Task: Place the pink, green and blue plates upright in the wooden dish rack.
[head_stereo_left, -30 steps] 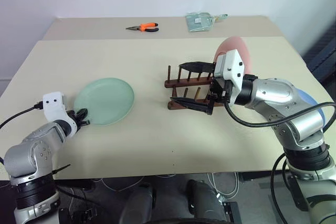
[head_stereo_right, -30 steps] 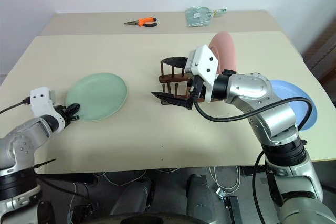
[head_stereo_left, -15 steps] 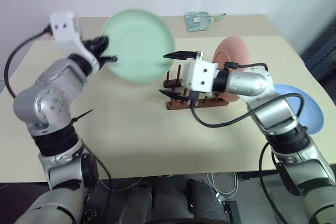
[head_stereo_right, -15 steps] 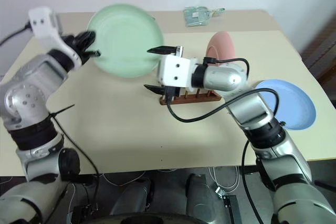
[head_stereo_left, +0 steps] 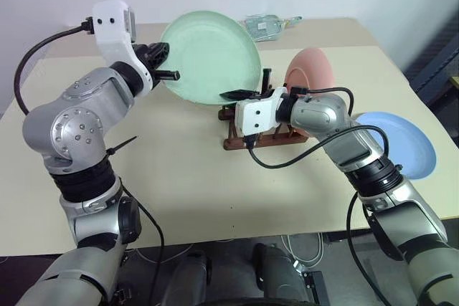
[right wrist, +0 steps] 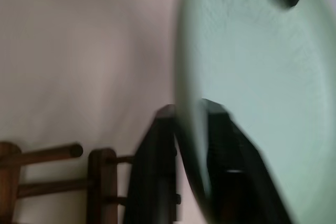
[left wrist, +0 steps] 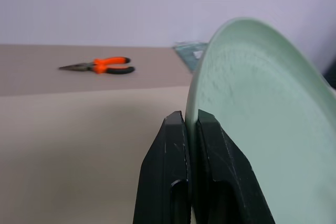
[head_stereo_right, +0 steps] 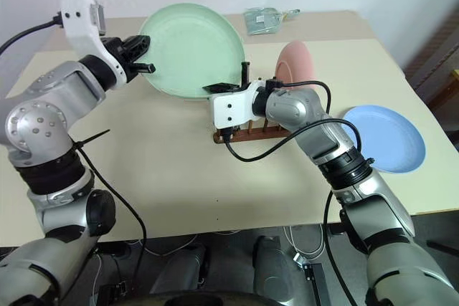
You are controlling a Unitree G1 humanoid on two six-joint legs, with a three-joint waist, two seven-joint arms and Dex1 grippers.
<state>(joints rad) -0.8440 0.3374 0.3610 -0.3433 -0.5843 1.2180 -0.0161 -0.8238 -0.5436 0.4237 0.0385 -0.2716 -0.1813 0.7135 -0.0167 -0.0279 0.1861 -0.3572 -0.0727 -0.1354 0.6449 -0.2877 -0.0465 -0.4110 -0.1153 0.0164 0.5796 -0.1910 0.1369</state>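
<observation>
Left gripper (head_stereo_left: 166, 64) is clamped narrow on the left rim of the green plate (head_stereo_left: 211, 55); in the left wrist view both fingers (left wrist: 168, 182) sandwich the rim edge-on. Plate is held up off the table, face toward the camera, tilted, above and just behind the left end of the wooden dish rack (head_stereo_left: 265, 132).

Right gripper (head_stereo_right: 224, 89) is at the plate's lower edge, fingers closed in around the rim: right wrist view has 1 finger (right wrist: 155, 177) on each side of the green edge, rack pegs just beside them. So 2 grippers on the same plate, on opposite parts of the rim.

Pink plate (head_stereo_left: 310, 71) stands upright at the right end of the rack. Blue plate (head_stereo_left: 403, 144) lies flat on the table (head_stereo_left: 186, 184), well right of the rack, beside the right arm.

Far side of the table: orange-handled pliers (left wrist: 100, 66) and a small clear packet (head_stereo_left: 265, 25).
</observation>
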